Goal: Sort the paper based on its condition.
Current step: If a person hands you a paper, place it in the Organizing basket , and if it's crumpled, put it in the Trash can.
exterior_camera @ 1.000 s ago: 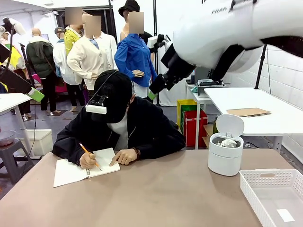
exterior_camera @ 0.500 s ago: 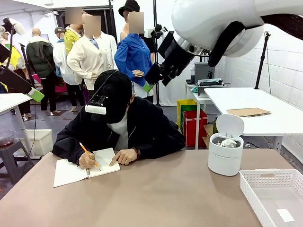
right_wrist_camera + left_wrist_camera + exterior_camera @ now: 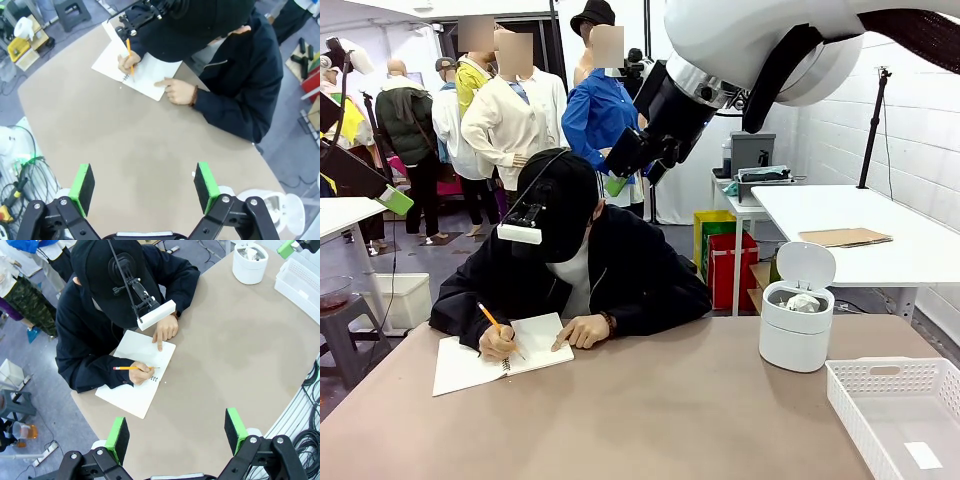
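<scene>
The crumpled white paper wad [image 3: 804,301], creased and irregular, sits inside the small round white plastic bin [image 3: 796,340], whose hinged lid stands upright. That bin rests on the smooth, matte tan tabletop [image 3: 660,420]. Just right of the bin lies a white rectangular plastic basket [image 3: 880,420] with perforated walls, a small flat white slip [image 3: 924,455] on its floor. Well left of the bin, a person in a black jacket and cap writes with a yellow pencil [image 3: 490,320] in a flat white spiral-bound notebook [image 3: 470,365], one hand [image 3: 582,331] pointing at the page.

High above the table, left of the bin, the right gripper [image 3: 144,186] hangs with its green-padded jaws spread wide, empty. The left gripper [image 3: 176,436] is likewise spread apart over the tabletop, nothing between its green pads [image 3: 118,439].
</scene>
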Motion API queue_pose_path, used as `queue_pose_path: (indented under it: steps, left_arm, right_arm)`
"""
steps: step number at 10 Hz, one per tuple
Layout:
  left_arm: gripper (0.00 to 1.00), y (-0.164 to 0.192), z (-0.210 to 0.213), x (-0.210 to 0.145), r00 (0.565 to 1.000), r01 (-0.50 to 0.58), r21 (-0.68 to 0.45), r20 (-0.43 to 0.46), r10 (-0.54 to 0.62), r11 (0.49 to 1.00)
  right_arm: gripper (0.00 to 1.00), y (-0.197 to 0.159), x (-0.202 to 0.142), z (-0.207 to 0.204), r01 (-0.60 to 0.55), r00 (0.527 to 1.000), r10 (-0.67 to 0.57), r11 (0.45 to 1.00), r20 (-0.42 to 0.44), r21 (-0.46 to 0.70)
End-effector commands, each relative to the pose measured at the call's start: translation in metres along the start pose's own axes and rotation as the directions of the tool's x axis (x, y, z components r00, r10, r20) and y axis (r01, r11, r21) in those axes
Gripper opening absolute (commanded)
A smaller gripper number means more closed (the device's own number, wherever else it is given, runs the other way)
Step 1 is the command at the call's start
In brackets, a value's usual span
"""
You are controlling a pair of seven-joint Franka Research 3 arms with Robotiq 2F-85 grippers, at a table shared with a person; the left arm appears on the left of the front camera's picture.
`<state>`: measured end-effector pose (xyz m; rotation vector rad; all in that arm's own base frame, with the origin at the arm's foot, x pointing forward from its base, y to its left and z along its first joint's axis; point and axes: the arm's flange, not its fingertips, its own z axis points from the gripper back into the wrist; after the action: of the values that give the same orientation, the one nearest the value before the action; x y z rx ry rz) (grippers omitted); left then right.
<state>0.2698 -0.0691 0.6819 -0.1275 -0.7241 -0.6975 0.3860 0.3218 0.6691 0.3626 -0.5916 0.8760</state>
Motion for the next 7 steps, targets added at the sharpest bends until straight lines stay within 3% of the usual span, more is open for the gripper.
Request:
queue_pose_path:
  steps: [1, 5, 7]
  left_arm:
    - [1.0, -0.0003, 0.0003, 0.0, 1.0, 0.0, 0.003, -0.003, 0.0, 1.0]
    - [1.0, -0.0003, 0.0003, 0.0, 1.0, 0.0, 0.003, -0.003, 0.0, 1.0]
    - [1.0, -0.0003, 0.0003, 0.0, 1.0, 0.0, 0.003, -0.003, 0.0, 1.0]
  right_arm:
    - [1.0, 0.0027, 0.0006, 0.0, 0.007, 1.0, -0.007, 1.0, -0.011, 0.007]
    - [1.0, 0.0098, 0.0005, 0.0015, -0.009, 0.999, 0.008, 1.0, -0.039, -0.012]
    - [1.0, 0.0095, 0.0005, -0.0008, -0.005, 1.0, 0.006, 1.0, -0.01, 0.007]
